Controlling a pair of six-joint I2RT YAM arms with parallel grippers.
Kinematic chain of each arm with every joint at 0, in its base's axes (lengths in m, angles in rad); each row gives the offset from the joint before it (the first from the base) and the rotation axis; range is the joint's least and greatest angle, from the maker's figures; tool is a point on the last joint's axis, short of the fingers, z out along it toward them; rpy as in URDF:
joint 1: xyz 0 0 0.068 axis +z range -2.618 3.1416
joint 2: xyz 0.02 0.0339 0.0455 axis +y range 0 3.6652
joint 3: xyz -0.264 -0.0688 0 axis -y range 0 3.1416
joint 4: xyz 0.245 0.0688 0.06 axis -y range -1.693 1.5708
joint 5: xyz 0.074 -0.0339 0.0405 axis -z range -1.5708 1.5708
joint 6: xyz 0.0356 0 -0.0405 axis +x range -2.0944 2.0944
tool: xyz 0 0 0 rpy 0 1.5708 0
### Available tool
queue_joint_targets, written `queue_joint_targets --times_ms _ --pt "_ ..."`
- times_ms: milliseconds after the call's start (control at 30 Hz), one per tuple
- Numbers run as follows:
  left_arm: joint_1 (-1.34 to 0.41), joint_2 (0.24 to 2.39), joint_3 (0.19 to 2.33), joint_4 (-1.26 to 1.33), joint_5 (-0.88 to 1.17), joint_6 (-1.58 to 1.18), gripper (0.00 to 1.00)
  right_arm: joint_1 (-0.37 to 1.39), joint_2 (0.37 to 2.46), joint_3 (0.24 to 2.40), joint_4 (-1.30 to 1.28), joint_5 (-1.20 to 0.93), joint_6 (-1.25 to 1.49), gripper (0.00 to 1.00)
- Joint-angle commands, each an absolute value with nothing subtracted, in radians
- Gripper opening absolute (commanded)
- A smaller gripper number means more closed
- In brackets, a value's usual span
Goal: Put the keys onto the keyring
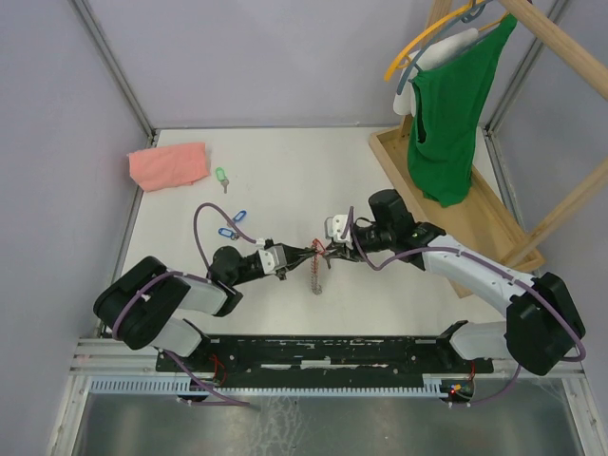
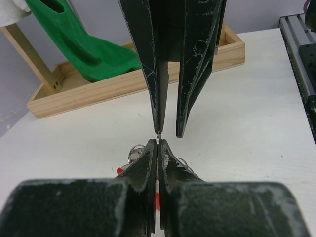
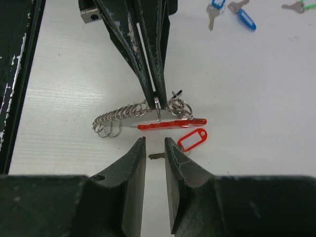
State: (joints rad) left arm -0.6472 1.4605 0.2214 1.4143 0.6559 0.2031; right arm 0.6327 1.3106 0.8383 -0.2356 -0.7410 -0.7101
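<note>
The keyring (image 3: 123,116), a row of metal loops with a red band (image 3: 170,123), hangs in the air over mid-table (image 1: 315,275). My left gripper (image 3: 157,101) (image 1: 302,255) is shut on one of its loops; in the left wrist view a thin wire loop (image 2: 159,138) sticks out of its closed tips (image 2: 158,144). My right gripper (image 3: 154,143) (image 1: 328,252) (image 2: 169,133) faces it tip to tip, open, with nothing held. The red-tagged key (image 3: 192,139) is up in the air beside the keyring, its blade under the right fingers. Two blue-tagged keys (image 1: 233,223) (image 3: 244,19) and a green-tagged key (image 1: 221,177) lie farther left.
A folded pink cloth (image 1: 168,165) lies at the back left. A wooden tray (image 1: 465,204) with a green garment (image 1: 451,114) on a hanger stands at the back right. Grey walls close in the table on three sides.
</note>
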Motion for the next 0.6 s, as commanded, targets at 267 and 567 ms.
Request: queue_joint_targets --times_ms 267,567 --pt "-0.646 1.463 0.222 1.574 0.668 0.153 0.03 0.629 1.325 0.816 -0.002 -0.835 -0.618 0.30" --pt "-0.646 1.466 0.225 1.581 0.672 0.141 0.03 0.630 1.345 0.847 -0.070 -0.865 -0.644 0.15"
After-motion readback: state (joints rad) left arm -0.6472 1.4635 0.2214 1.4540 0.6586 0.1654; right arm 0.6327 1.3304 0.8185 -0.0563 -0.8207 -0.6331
